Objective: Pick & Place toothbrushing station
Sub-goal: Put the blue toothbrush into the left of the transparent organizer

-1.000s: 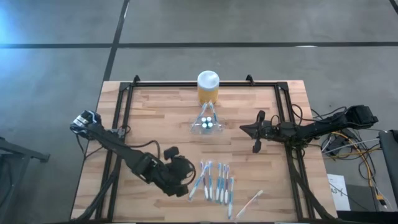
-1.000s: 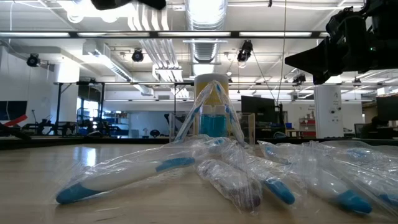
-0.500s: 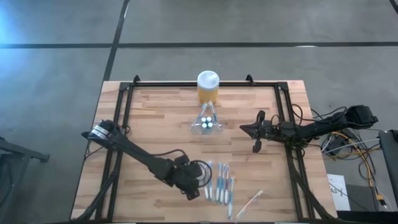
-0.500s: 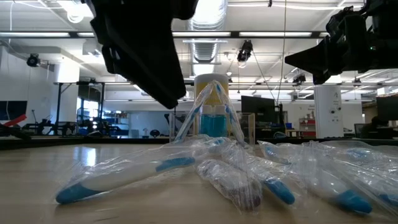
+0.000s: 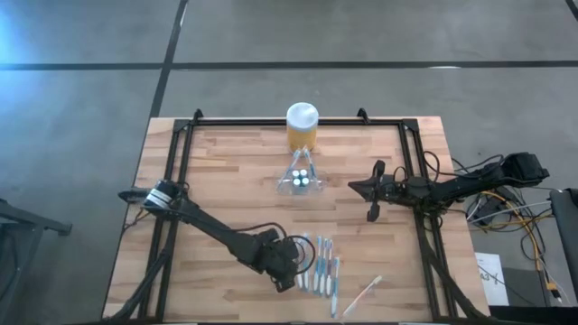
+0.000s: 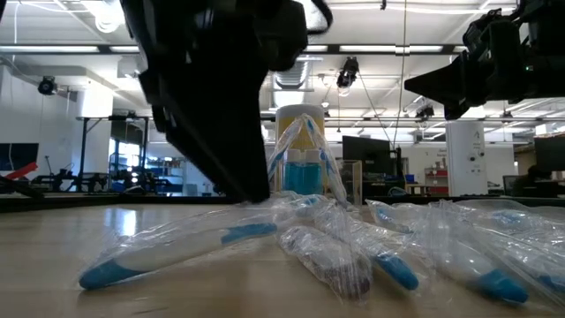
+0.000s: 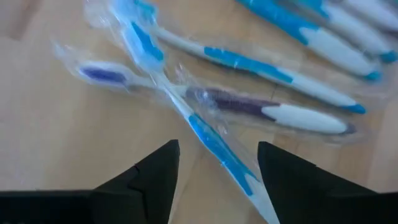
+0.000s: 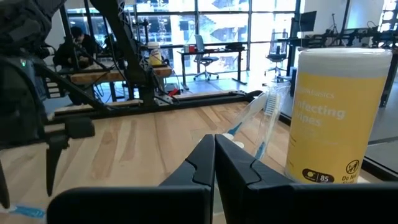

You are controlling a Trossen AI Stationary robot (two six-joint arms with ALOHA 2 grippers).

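The toothbrushing station [image 5: 300, 181] is a small clear holder with blue-and-white toothbrushes leaning together in it. It stands on the table just in front of the yellow jar [image 5: 302, 126] and also shows in the right wrist view [image 8: 261, 118]. Several wrapped toothbrushes [image 5: 318, 264] lie near the table's near edge. My left gripper [image 5: 285, 264] is open, low over their left end. Its fingers stand on either side of one wrapped blue toothbrush [image 7: 211, 140], which lies across a purple one [image 7: 249, 106]. My right gripper [image 5: 370, 191] is shut and empty, to the right of the station.
The yellow jar with a white lid [image 8: 339, 112] stands at the table's far edge, behind the station. One more wrapped toothbrush [image 5: 361, 293] lies apart at the near right. A black frame rail [image 5: 181, 153] runs along the table's sides. Bare wood lies at the table's left.
My left gripper has gone toward the table's right edge, up to the left end of the wrapped toothbrushes, and has come down into the low view. The toothbrushes, the station and my right arm have kept still.
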